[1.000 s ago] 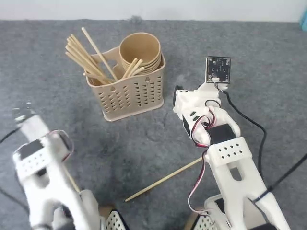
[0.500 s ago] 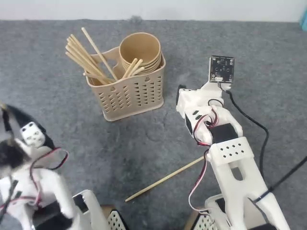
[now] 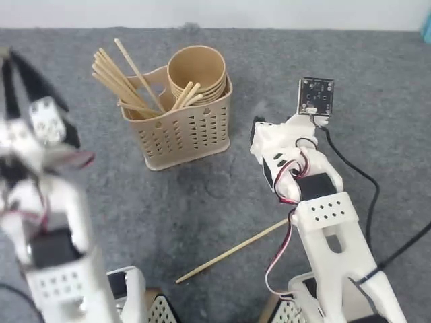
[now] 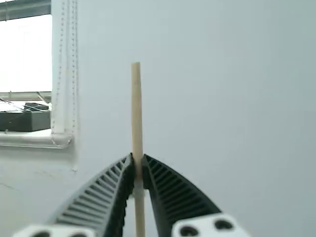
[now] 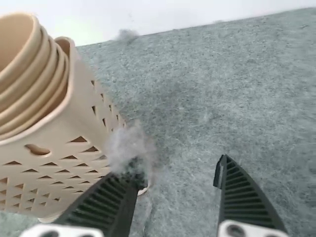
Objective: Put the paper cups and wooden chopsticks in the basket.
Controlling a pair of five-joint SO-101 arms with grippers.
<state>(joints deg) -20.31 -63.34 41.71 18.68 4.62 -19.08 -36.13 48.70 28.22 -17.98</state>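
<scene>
A beige slotted basket (image 3: 180, 131) stands at the back middle of the grey carpet. It holds a stack of paper cups (image 3: 196, 70) and several wooden chopsticks (image 3: 121, 81). One more chopstick (image 3: 232, 251) lies loose on the carpet in front, by the right arm's base. My left gripper (image 4: 137, 159) is raised high at the far left (image 3: 20, 74) and shut on a chopstick (image 4: 136, 108), which points up past its fingertips. My right gripper (image 5: 180, 170) is open and low over the carpet just right of the basket (image 5: 59, 163), with nothing between its fingers.
Grey carpet (image 3: 202, 195) covers the table between the basket and the arm bases. A white wall (image 3: 215, 12) runs along the far edge. The right arm's cable (image 3: 367, 188) trails on the right side.
My left arm has swung up from the near left corner and now stands tall at the far left with its gripper raised. The right arm has drifted slightly to the right.
</scene>
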